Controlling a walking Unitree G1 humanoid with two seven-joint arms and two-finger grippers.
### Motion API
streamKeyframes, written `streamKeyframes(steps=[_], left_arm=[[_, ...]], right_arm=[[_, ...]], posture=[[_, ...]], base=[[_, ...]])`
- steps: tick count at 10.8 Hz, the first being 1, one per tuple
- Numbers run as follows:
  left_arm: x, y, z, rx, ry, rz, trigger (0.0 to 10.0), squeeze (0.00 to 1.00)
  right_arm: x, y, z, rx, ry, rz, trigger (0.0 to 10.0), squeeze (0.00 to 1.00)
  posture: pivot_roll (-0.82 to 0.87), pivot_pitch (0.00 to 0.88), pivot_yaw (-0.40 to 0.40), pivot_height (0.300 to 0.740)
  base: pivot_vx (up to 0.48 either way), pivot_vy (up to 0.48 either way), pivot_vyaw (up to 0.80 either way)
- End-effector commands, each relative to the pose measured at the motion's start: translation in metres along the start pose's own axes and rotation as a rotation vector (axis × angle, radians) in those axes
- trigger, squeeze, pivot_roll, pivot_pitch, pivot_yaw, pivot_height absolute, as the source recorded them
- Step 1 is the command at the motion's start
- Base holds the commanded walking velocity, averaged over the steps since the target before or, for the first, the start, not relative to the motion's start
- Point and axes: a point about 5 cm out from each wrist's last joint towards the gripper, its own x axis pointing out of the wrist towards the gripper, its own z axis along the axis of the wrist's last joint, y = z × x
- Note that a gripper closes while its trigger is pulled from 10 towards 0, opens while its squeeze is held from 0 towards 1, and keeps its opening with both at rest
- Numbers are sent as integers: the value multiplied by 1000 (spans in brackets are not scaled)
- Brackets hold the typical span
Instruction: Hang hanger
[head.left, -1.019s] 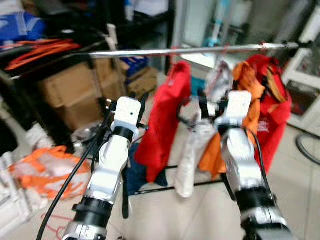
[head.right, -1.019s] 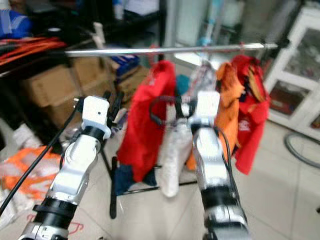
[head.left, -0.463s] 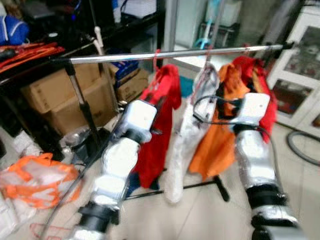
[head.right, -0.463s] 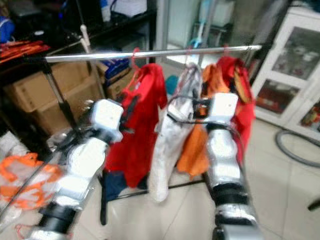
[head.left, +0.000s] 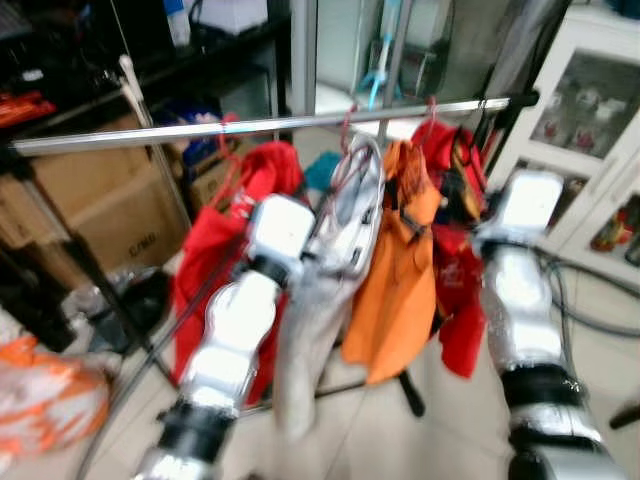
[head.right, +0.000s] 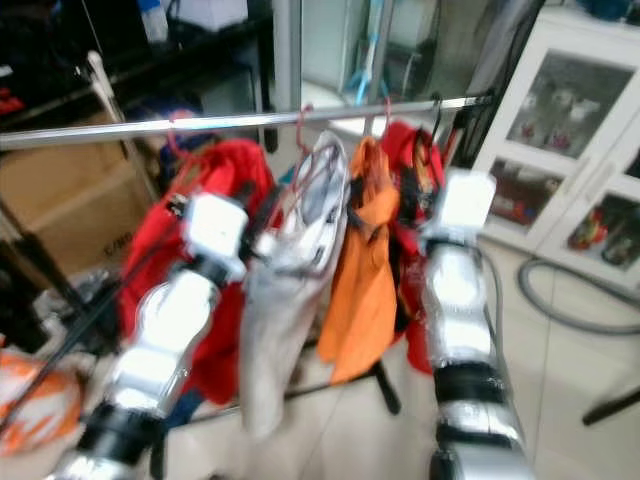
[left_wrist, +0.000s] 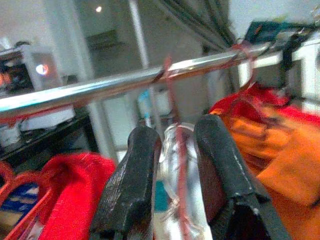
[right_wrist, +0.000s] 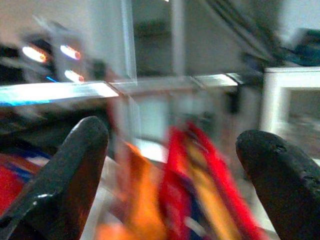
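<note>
Cluttered storeroom with a silver clothes rail (head.left: 250, 126) carrying garments. The left gripper (left_wrist: 176, 165) has its jaws closed on a red hanger (left_wrist: 172, 100) hooked over the rail. The right gripper (right_wrist: 170, 165) hangs near the rail, jaws wide apart.

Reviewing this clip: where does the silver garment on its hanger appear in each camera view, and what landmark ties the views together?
Left eye view: silver garment hangs centre, between red and orange clothes.
Right eye view: centre-left.
Left wrist view: between the left gripper fingers, under the rail.
Right wrist view: too blurred to tell.
Shared landmark: the metal rail.
</note>
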Motion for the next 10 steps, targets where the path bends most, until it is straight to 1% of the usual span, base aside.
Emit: streamKeyframes(steps=[1, 2, 3, 4, 6, 7, 8, 9, 10], left_arm=[[4, -5, 7, -15, -31, -1, 10000, 0], [5, -5, 10, -11, -48, 2, 10000, 0], [4, -6, 12, -28, -59, 13, 10000, 0], [3, -6, 13, -50, -64, 13, 10000, 0], [2, -7, 9, -46, -32, 21, 10000, 0], [1, -5, 8, -50, -27, 32, 10000, 0], [0, -5, 8, -49, -25, 37, 10000, 0], [-6, -2, 6, -41, -6, 46, 10000, 0], [-11, -1, 5, -45, 0, 47, 10000, 0]], right_arm=[[9, -8, 21, 2, -62, -7, 10000, 0], [18, -8, 35, -3, -97, 16, 10000, 0], [25, -11, 40, -16, -90, 23, 10000, 0], [33, -12, 39, -33, -30, 53, 10000, 0], [46, -4, 26, -35, 99, 138, 10000, 0], [48, 3, 17, -44, 145, 167, 10000, 0], [49, 4, 14, -57, 157, 171, 10000, 0], [46, 12, 2, -13, 199, 178, 10000, 0], [44, 21, -12, 10, 246, 186, 10000, 0]], posture=[[-52, 0, 6, 740], [-48, 0, 2, 740], [-44, 0, -1, 740], [-40, 0, -4, 740], [-27, 0, -13, 740], [-17, 0, -18, 740], [-13, 0, -20, 740], [16, 0, -37, 740], [48, 0, -46, 740]], base=[[322, -352, 0], [341, -334, 0], [424, 0, 0], [0, 0, 0], [0, 0, 0], [0, 0, 0], [0, 0, 0], [0, 0, 0], [0, 0, 0]])
